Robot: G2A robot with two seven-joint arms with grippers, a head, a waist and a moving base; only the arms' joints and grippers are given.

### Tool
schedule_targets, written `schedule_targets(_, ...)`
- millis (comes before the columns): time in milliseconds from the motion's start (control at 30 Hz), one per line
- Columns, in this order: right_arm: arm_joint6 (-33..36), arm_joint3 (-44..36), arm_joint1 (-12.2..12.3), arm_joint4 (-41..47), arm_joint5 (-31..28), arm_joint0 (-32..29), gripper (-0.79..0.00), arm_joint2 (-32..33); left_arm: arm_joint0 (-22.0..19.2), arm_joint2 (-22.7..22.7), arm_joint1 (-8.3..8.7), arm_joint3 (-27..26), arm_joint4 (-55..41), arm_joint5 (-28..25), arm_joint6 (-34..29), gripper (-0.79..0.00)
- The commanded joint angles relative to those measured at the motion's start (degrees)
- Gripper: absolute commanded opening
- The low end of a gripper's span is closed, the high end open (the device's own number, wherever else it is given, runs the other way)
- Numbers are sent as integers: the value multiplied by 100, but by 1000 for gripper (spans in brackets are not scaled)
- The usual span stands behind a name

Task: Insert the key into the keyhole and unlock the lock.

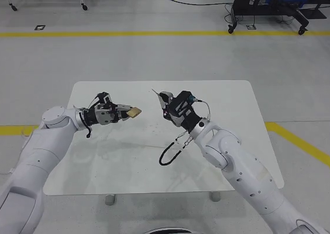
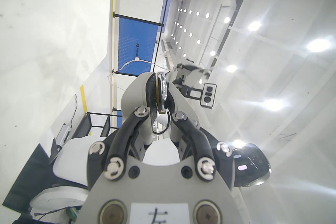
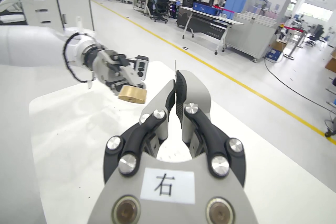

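The right end effector (image 3: 175, 87) is closed on the key (image 3: 175, 68), with its head pinched between the pads and only a thin sliver of blade standing out past the fingertips. The left end effector (image 2: 159, 89) is clamped on the lock (image 3: 132, 95), a brass padlock gripped at what looks like its shackle end, its body jutting toward the other arm. Both are held up above the white desk (image 3: 236, 156), near each other but apart, with open air between the key's tip and the lock's body.

I judge the picking-up to be done: each arm has its piece in hand. The real work is still ahead. The key is not in the lock, and in the top view its blade seems to point past the padlock, not at it (the keyhole itself is too small to make out). What remains is lining the blade up with the keyhole, pushing it in, and turning it until the shackle releases.
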Motion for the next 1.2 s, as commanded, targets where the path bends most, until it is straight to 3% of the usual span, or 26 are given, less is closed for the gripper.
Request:
schedule_targets(0,151,-122,16,-1112,-79,20,-785,-121,75,-117,6,-2,-209,-5,-114,-785)
schedule_targets(267,463,-552,81,-4259,24,-230,-785,-760,262,-261,-23,-224,-166,-413,-146,-785)
schedule_targets(367,738,-457,37,-5191,433,-253,-785,-1022,309,-312,-36,-295,-163,-469,-93,-785)
schedule_targets(533,632,-315,-27,-5666,583,-208,-785,-1212,405,-411,-39,-389,-92,-588,-32,-785)
schedule_targets(767,739,-192,-81,-6170,189,-142,-785,-1354,481,-542,-31,-498,199,-831,221,-785)
schedule_targets(1167,791,-175,-155,-6611,8,-205,-785,-1386,671,-764,-7,-757,478,-872,420,-785)
